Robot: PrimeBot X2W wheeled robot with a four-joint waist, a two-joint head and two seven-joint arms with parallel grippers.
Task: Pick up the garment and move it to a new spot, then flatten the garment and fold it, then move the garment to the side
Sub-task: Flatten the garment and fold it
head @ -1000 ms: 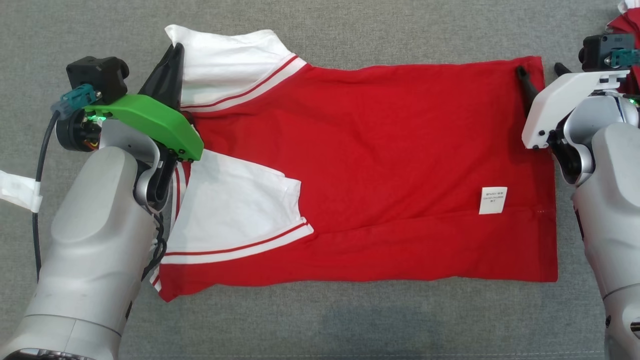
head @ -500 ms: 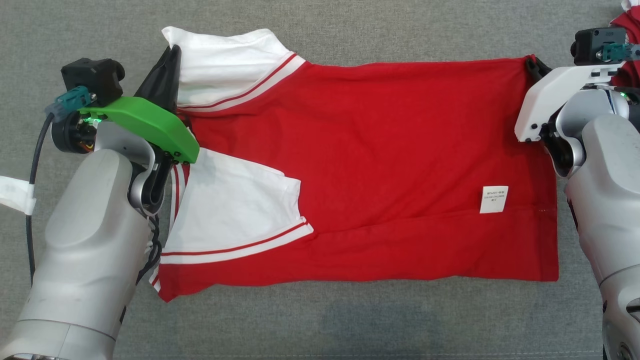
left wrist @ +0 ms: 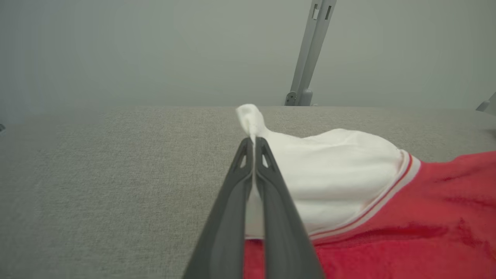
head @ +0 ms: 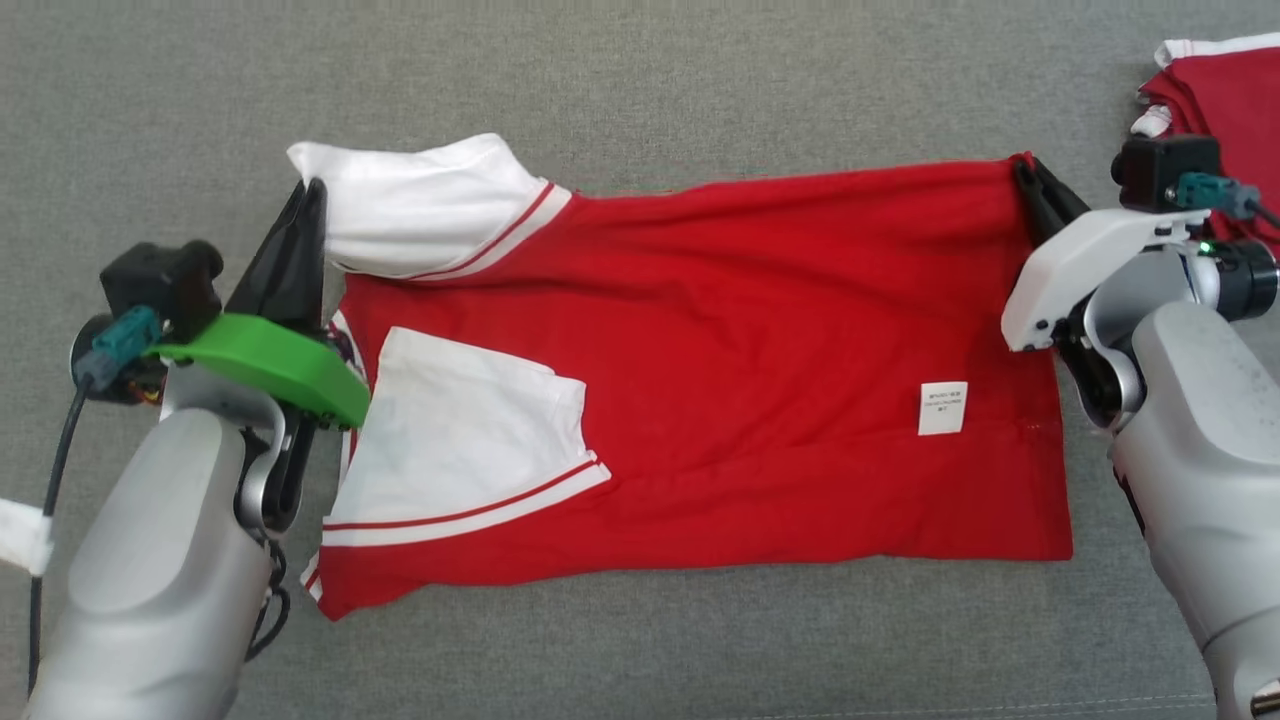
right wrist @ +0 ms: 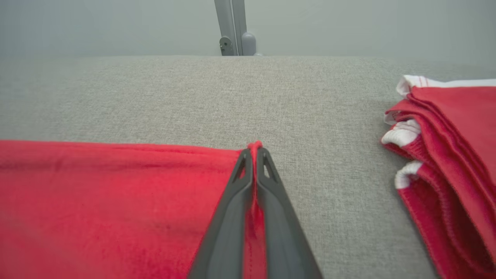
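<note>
Head view: red shirt (head: 750, 350) lies spread along the grey worktop (head: 640, 80), white sleeves to the robot's left, hem to its right. Right claw (head: 1022, 172), spread over the far hem corner a second ago, is now pinched shut on that corner. Left claw (head: 312, 195) is clamped on the tip of the far sleeve (head: 420, 195), as before. The whole frame has shifted, so the camera moved. The far edge looks drawn taut between the two grips. With both far corners secured, it is likely ready to lift that edge and fold it toward the near one. Near edge lies flat, with bare worktop in front of it and beyond the far edge. Left wrist view: fingers closed, white sleeve cloth bunched between them and poking past the tips; open worktop to the left. Right wrist view: fingers closed on the red hem corner. A pile of folded red garments (right wrist: 453, 155) sits near on the right, apart from the shirt, and looks the tightest margin for a sideways move.
</note>
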